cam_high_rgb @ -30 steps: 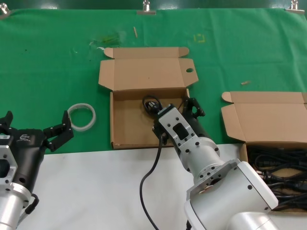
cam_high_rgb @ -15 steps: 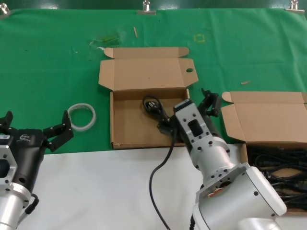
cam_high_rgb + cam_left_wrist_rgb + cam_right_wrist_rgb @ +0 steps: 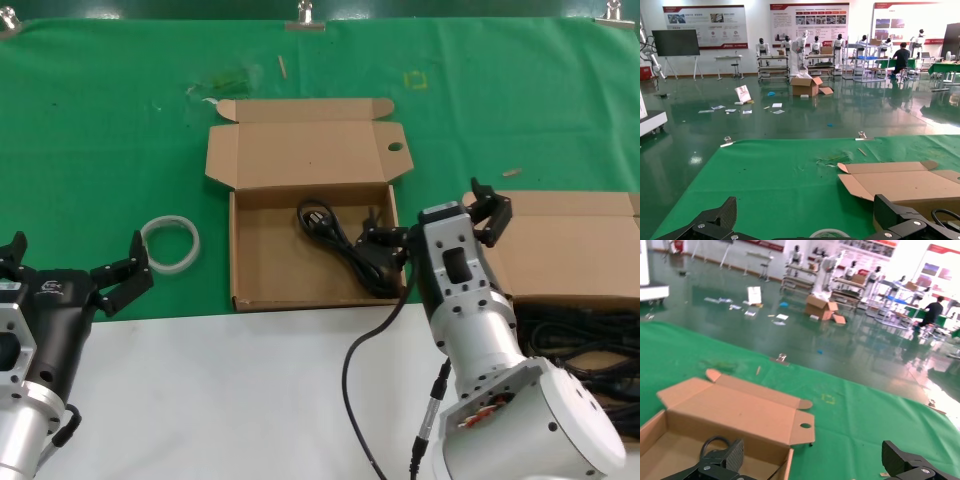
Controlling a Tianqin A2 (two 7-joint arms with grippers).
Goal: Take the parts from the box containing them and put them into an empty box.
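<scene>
The right pincer (image 3: 440, 224) gapes wide and empty beside the holed box (image 3: 310, 260) holding one cord (image 3: 345, 245); the left pincer (image 3: 75, 265), open too, idles near a white ring (image 3: 170, 245).

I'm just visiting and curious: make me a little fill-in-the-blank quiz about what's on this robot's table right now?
1. The table is covered by a ___ cloth.
2. The black cord lies inside the box whose lid flap has an oval ___.
3. The right gripper has its fingers ___.
4. The white ring lies on the box's ___ side.

Missing words: green; hole; open; left
</scene>
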